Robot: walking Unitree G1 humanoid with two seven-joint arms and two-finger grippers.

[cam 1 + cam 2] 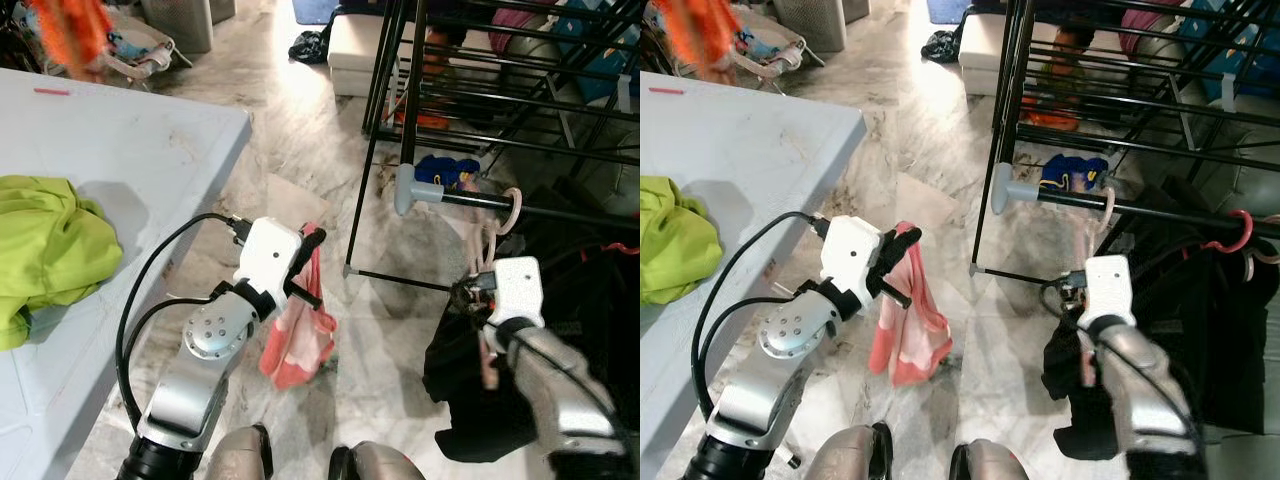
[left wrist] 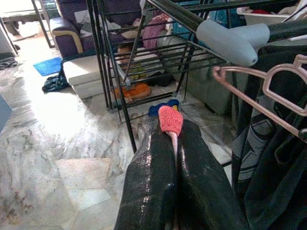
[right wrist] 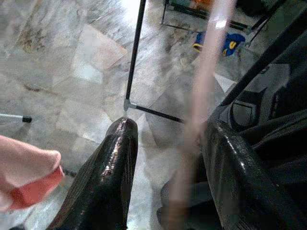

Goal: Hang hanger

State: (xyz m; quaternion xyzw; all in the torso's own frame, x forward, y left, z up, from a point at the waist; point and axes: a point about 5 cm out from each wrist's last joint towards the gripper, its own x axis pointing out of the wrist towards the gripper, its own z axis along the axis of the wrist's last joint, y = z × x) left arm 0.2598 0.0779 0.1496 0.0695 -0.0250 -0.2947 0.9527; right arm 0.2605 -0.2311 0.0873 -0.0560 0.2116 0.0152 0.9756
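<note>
The pink hanger [image 1: 487, 262] is empty and rises above the right gripper [image 3: 168, 158], its hook [image 1: 513, 208] looped at the black rail [image 1: 560, 207] just inside the grey end cap [image 1: 412, 188]. The right gripper's fingers stand part open around the hanger's stem; whether they pinch it is hard to tell through the blur. The left gripper [image 2: 170, 143], off to the side, is closed on a pink cloth [image 1: 298, 335]. So near the rail's end, the hook could slide off if the hanger swings. The hanger's long axis looks roughly upright, hook pointing up to the rail.
</note>
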